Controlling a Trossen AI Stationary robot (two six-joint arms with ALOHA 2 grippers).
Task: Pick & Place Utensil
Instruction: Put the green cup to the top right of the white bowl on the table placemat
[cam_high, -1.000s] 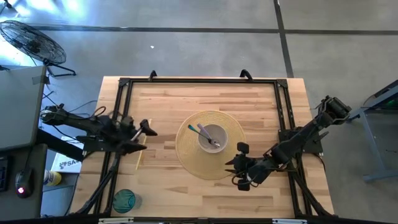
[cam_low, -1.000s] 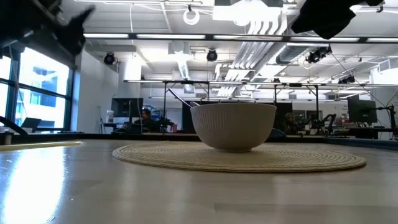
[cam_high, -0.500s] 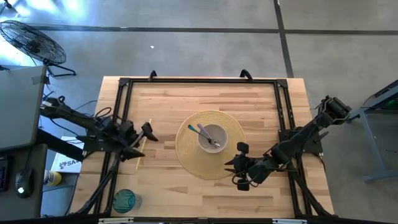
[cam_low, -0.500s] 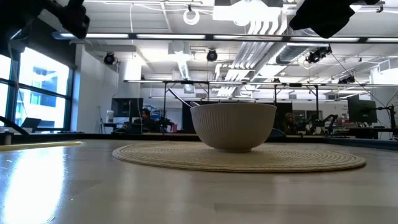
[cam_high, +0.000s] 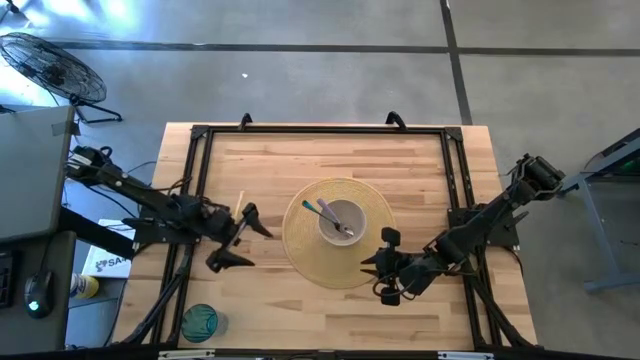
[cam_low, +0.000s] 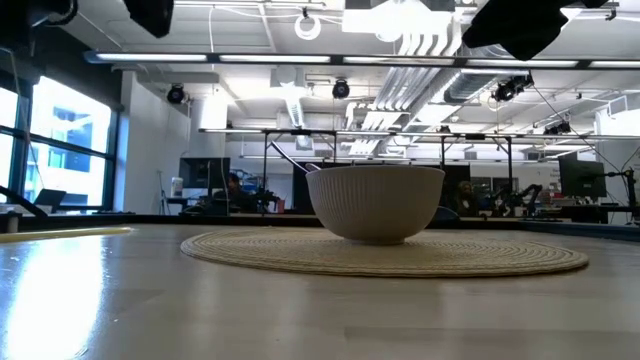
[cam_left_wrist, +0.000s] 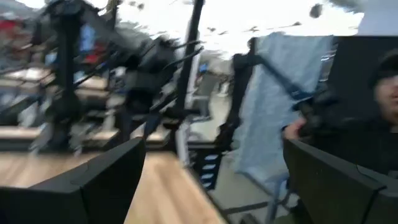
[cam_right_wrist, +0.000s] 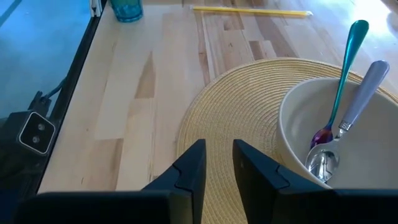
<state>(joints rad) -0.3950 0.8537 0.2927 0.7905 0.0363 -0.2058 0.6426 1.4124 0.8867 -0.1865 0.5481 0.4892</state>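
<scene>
A ribbed white bowl (cam_high: 340, 222) stands on a round woven mat (cam_high: 300, 250) at mid-table. Inside it a teal-handled spoon (cam_right_wrist: 341, 81) and a grey-handled spoon (cam_right_wrist: 357, 102) lean on the rim, bowls down. A thin yellow stick (cam_high: 240, 203) lies flat on the wood left of the mat. My left gripper (cam_high: 255, 245) hovers wide open above the stick's near end, touching nothing. At the mat's near right edge my right gripper (cam_right_wrist: 217, 155) hangs over the mat, with only a narrow gap between its fingers and nothing in it.
A blue glass (cam_high: 200, 322) stands near the table's near left corner. A black frame (cam_high: 320, 130) runs around the tabletop. Bare wood lies between the stick and the mat and along the far side. In the left wrist view a person shows beyond the table.
My left gripper has risen and swung toward the table's right and near edges, closer to the mat, rolling about its own axis as it went. It stays wide open. The stick, bowl and spoons have not moved.
</scene>
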